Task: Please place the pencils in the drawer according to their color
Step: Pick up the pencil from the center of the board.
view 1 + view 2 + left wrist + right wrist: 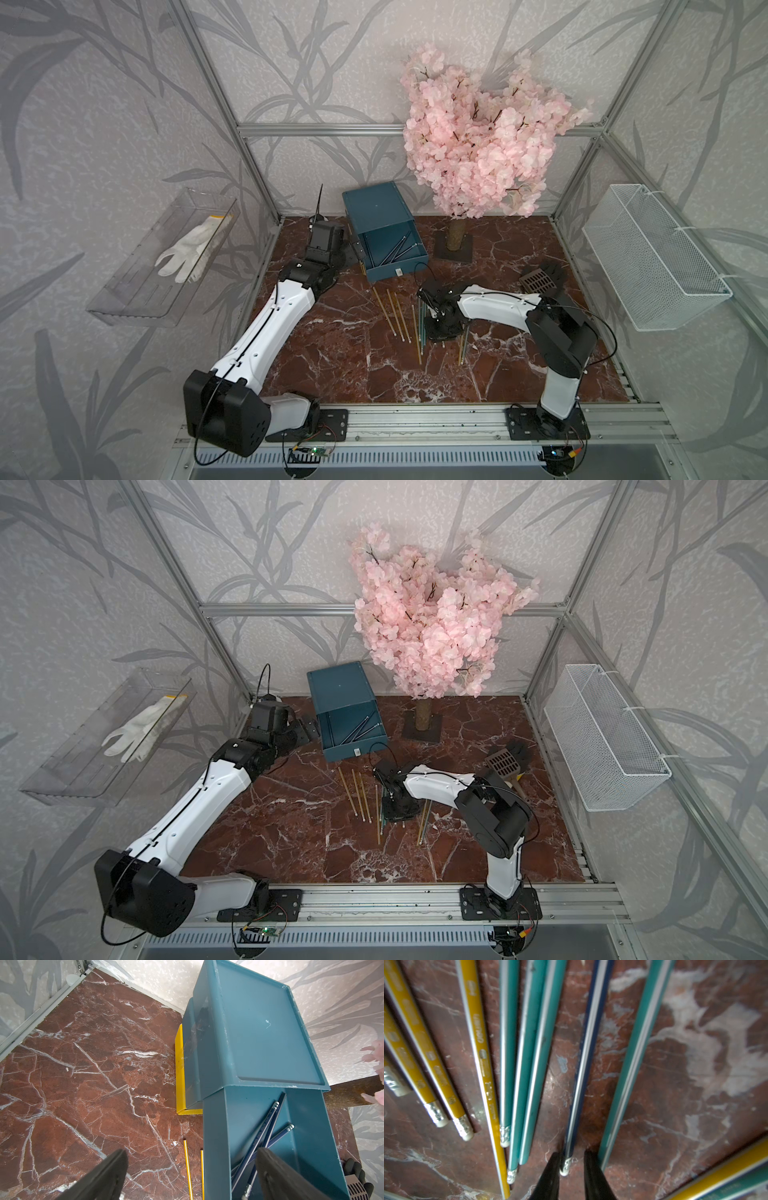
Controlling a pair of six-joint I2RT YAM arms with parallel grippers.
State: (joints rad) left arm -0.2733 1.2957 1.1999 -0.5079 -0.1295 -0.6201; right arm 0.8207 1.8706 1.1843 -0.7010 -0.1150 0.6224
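Right wrist view: right hand (572,1152) is low over the desk (695,1126). Its two fingers are narrowly parted astride the eraser end of one navy pencil (584,1059). One finger sits against the ferrule; a slit of desk shows at the other. The pencil lies flat.

Count, same view:
- yellow pencils (475,1028): four in the row, one more lying apart
- teal pencils (529,1064): four in the row; a blurred teal strip beside the stray yellow, cannot tell if it is a fifth
- navy: the one between the fingers

Left wrist view: left hand (192,1152) is spread wide, pinching nothing. One finger is over the desk, the other over the pulled-out top drawer (301,1147). Three navy pencils lie crossed in that drawer. A yellow drawer (179,1074) shows low beside the casing.

In both top views: one drawer chest (376,205) stands at the back of the desk, with the left hand just beside it. The loose pencils lie in front of it, around the right hand. Four yellow ones fan out between the chest and that hand.

Also in view:
- one pink blossom tree (478,145) next to the chest
- one white glove (183,253) in a clear wall tray
- one white wire basket (652,257) on the opposite wall
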